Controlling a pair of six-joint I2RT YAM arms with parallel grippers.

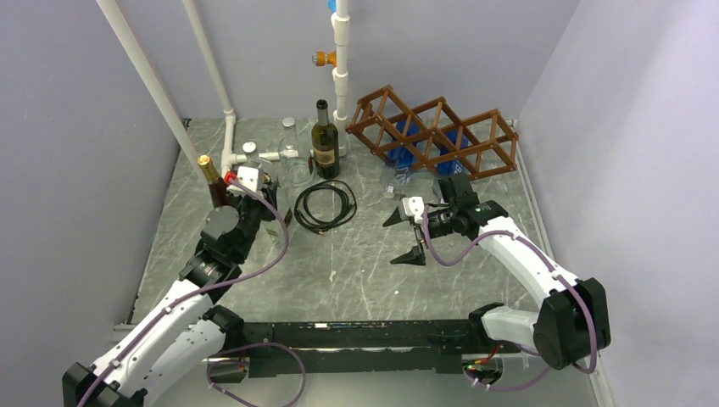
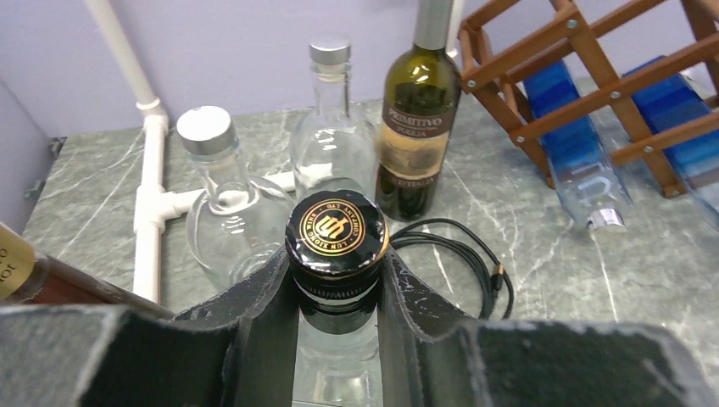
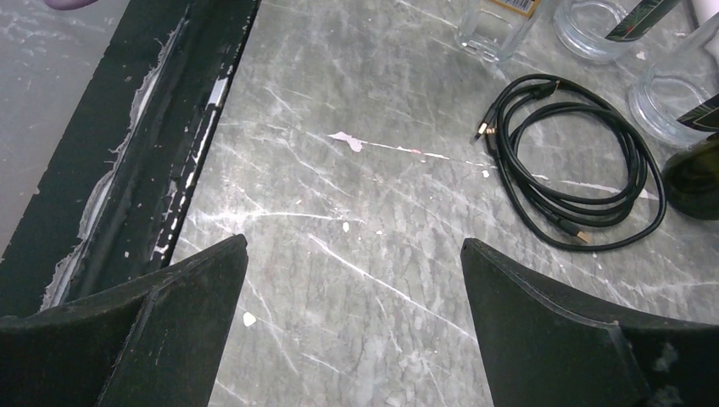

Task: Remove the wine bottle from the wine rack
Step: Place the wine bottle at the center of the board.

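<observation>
The left arm reaches toward the table's left rear. Its left gripper is pinched tight on the neck of an upright black-capped clear bottle. Around it are one brown bottle, two silver-capped clear bottles and one dark green wine bottle, which stands on the table just left of the wine rack. Two blue bottles lie in the rack. The right arm hangs low in front of the rack, and the right gripper is spread wide around nothing.
</observation>
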